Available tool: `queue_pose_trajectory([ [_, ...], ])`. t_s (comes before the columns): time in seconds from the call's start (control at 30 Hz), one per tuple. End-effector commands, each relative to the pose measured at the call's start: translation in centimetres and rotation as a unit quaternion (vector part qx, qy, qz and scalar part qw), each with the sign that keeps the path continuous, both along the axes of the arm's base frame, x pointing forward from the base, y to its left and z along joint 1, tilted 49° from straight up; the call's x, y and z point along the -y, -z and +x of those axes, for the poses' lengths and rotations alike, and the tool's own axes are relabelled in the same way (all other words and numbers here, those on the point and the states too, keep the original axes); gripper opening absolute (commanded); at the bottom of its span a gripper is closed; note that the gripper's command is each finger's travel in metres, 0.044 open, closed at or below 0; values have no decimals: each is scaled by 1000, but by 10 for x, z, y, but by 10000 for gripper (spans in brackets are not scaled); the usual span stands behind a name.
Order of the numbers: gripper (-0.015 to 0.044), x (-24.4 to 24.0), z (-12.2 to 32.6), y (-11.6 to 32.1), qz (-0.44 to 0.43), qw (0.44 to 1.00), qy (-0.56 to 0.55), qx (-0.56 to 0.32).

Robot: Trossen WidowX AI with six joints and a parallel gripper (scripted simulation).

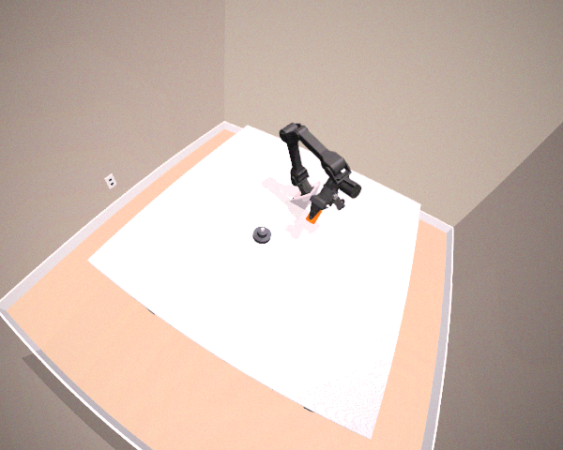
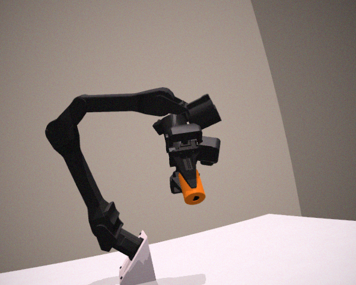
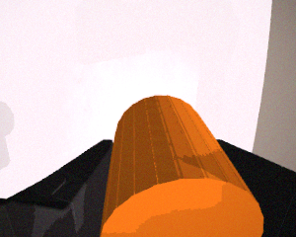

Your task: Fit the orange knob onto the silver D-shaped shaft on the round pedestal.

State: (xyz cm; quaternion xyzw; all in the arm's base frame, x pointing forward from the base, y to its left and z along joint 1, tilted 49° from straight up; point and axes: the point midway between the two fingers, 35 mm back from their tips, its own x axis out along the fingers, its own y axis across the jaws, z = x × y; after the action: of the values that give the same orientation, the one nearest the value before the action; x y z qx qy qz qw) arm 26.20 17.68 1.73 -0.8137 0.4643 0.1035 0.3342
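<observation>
Aloft above the white counter (image 1: 252, 285) (image 2: 233, 254) (image 3: 44, 44), the orange knob (image 1: 313, 217) (image 2: 193, 193) (image 3: 158, 148) tilts, its hole showing, clamped in your gripper (image 1: 314, 213) (image 2: 191, 182) (image 3: 162, 149). The pedestal (image 1: 257, 238) stands apart from it, its shaft (image 1: 262, 229) bare, as your black arm (image 1: 315, 145) (image 2: 110, 103) arches overhead.

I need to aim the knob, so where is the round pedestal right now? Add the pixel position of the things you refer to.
In the top view, the round pedestal (image 1: 262, 235) stands on the white table (image 1: 252, 300), left of and slightly lower than the orange knob (image 1: 313, 218) (image 2: 193, 196) (image 3: 160, 148).
</observation>
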Motion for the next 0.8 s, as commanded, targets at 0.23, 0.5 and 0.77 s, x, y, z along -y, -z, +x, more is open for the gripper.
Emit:
queue_pose_trajectory([
  [0.23, 0, -24, -6, -20, -9, 990, -102, 94],
  [0.5, 0, -26, -7, -21, -11, 989, -109, 101],
  [0.77, 0, -25, -8, -20, -15, 984, -132, 120],
])
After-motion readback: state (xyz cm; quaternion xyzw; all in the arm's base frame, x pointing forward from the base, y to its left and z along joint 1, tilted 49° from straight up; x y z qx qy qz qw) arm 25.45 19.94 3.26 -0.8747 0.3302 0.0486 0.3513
